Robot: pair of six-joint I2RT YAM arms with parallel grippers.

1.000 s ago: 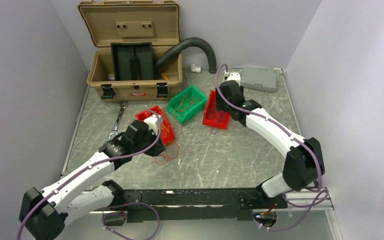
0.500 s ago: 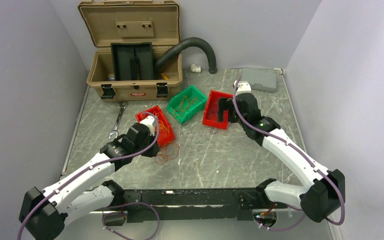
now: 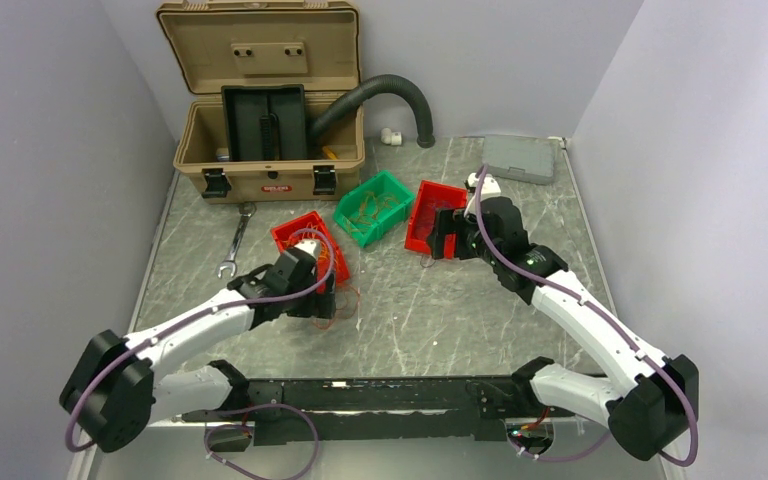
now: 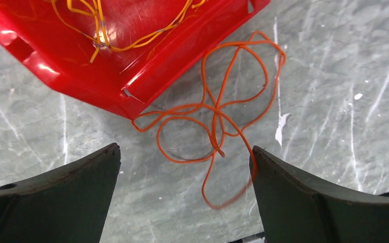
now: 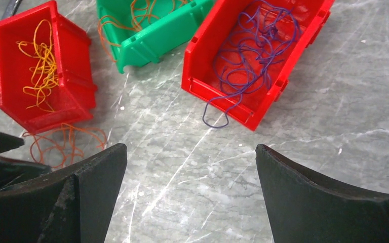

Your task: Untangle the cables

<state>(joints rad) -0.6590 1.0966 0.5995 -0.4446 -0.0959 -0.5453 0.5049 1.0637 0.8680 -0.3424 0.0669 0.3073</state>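
Observation:
Loose orange cables (image 4: pixel 215 109) lie looped on the table by the corner of a red bin (image 4: pixel 81 76) that holds yellow strands (image 5: pixel 40 66). My left gripper (image 4: pixel 185 152) hangs open just above them. One blurred loop touches its right finger (image 4: pixel 304 192), and nothing is gripped. In the top view the left gripper (image 3: pixel 325 298) is at that bin's near side. My right gripper (image 5: pixel 190 149) is open over bare table, near a second red bin (image 5: pixel 202 81) holding dark purple cables (image 5: pixel 248 55), one loop hanging over its rim. A green bin (image 5: pixel 152 38) holds orange strands.
An open tan toolbox (image 3: pixel 270 110) stands at the back left with a black corrugated hose (image 3: pixel 380 90) curving out of it. A wrench (image 3: pixel 235 240) lies left of the bins. A grey case (image 3: pixel 520 158) sits at the back right. Walls close in on both sides.
My left gripper has opened and let go of the orange cable, which now lies on the table. My right arm swung from over the purple-cable bin toward its near side, its jaws opening fully.

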